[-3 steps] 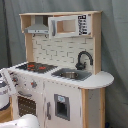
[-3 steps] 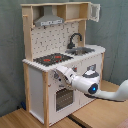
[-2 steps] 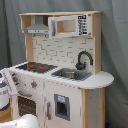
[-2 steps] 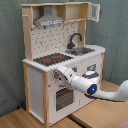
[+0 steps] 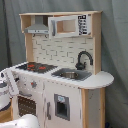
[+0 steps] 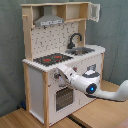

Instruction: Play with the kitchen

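The kitchen [image 5: 65, 80] is a tall white and light-wood toy unit that fills both exterior views. It has a black faucet [image 5: 83, 58] over a sink [image 5: 70, 75], a black hob with red rings [image 5: 36, 66], a grey hood [image 5: 38, 28] and a white tile-patterned back. In the second exterior view my gripper [image 6: 61, 74] is up against the kitchen [image 6: 37, 80] front, just under the hob [image 6: 50, 59] and above the oven door [image 6: 62, 97]. Part of my white arm [image 5: 6, 89] shows at the first exterior view's left edge.
A grey curtain [image 6: 10, 50] hangs behind the kitchen. The unit stands on a wooden surface [image 6: 25, 119]. An upper cupboard door [image 6: 95, 12] stands open at the second exterior view's top right. A white rounded shape [image 5: 25, 121] lies at the first exterior view's bottom left.
My arm's wrist has shifted slightly in the second exterior view, while the gripper stays at the kitchen's front panel. The kitchen has not moved.
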Controlling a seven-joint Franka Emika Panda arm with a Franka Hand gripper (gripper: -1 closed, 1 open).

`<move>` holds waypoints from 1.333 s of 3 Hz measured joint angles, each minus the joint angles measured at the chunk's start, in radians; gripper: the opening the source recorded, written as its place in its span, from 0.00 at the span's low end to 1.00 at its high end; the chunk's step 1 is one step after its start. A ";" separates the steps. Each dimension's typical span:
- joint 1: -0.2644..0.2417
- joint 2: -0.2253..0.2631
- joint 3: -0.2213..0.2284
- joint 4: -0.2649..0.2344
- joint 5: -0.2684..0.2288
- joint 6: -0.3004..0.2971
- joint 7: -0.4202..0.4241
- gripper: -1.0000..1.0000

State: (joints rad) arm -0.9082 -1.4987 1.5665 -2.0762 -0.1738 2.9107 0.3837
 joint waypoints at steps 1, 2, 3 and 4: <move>0.004 0.000 0.064 0.015 0.000 -0.007 0.047 0.00; 0.004 0.000 0.068 0.015 0.000 -0.007 0.050 1.00; 0.005 0.001 0.084 0.017 0.000 -0.007 0.058 1.00; 0.009 0.005 0.014 0.060 -0.001 -0.006 -0.002 1.00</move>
State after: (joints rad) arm -0.8990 -1.4937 1.5800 -2.0164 -0.1751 2.9046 0.3815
